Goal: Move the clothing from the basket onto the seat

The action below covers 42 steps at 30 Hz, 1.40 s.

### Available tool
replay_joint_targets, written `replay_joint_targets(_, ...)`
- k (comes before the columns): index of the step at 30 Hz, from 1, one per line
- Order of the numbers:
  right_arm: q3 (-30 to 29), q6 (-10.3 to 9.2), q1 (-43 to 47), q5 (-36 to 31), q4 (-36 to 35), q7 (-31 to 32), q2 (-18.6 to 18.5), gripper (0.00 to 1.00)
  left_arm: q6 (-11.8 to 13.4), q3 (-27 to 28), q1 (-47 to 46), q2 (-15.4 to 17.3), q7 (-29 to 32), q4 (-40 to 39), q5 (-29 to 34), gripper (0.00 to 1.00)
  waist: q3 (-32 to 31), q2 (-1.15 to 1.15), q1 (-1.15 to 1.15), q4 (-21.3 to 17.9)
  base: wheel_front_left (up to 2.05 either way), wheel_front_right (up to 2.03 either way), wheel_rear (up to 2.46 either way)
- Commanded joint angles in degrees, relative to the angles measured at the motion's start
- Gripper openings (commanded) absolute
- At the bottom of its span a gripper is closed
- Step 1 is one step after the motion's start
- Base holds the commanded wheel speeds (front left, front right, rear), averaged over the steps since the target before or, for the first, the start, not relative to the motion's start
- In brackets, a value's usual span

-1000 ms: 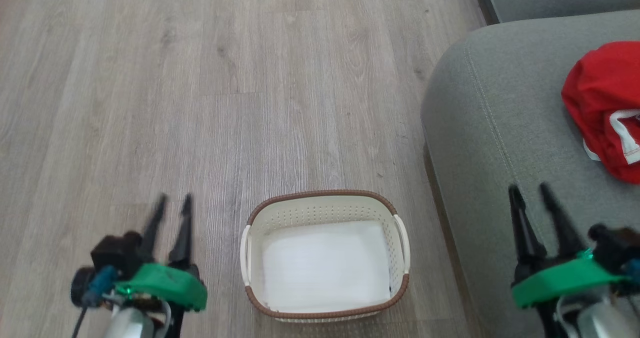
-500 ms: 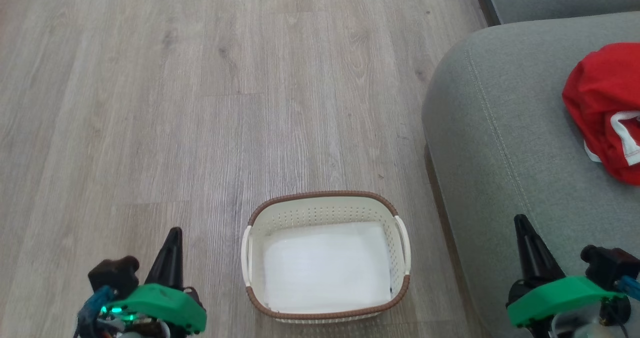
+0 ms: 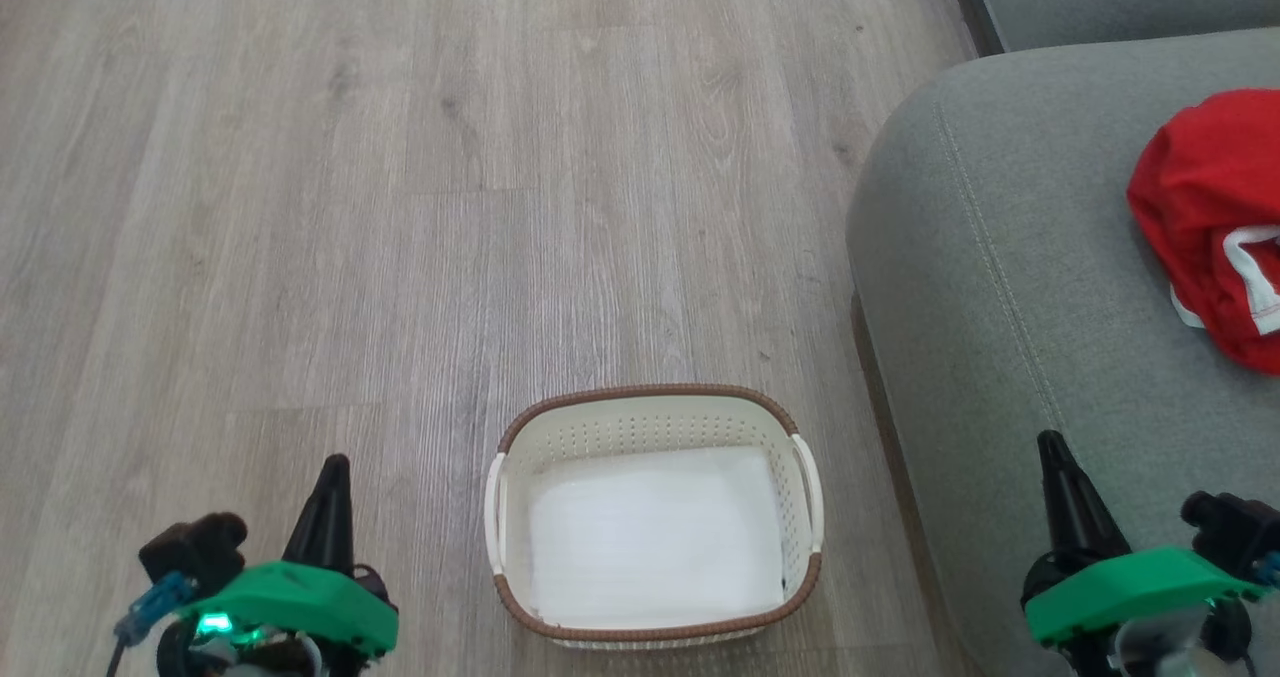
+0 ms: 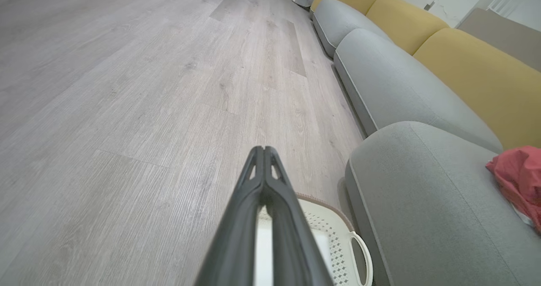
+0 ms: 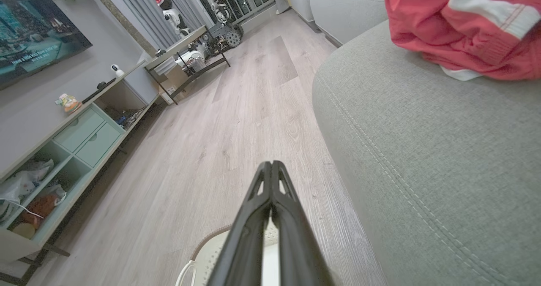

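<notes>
Closed left pincer (image 4: 263, 151) left of basket (image 4: 338, 231), clothing (image 4: 517, 176) on seat (image 4: 422, 201).

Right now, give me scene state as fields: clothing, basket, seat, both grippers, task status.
clothing: bunched red heap lying on the seat, apart from both grippers
basket: upright on the floor, no garment inside, bare white bottom showing
seat: grey-green cushion, right of the basket
left gripper: fingers shut, holding nothing, left of the basket
right gripper: fingers shut, holding nothing, by the seat's front edge
task status: looks done, clothing is on the seat
</notes>
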Motion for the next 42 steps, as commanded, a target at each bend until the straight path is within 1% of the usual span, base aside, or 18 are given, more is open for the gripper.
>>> replay_joint_targets(1, -0.4, 0.00, -2.9, 1.5, -1.5, 0.4, -0.2, 0.00, -0.6, 1.3, -2.7, 0.3, 0.5, -2.2, -1.6, 0.00, 0.0, 0.00, 0.00, 0.0, 0.00, 0.00, 0.00)
replay_joint_targets(42, -3.6, -0.01, -5.4, 24.0, -0.6, 7.1, 2.3, 0.00, -2.4, 6.3, -3.8, -0.9, 7.2, -3.7, -26.7, 0.00, -0.6, 0.00, 0.00, 0.7, 0.00, 0.00, 0.00)
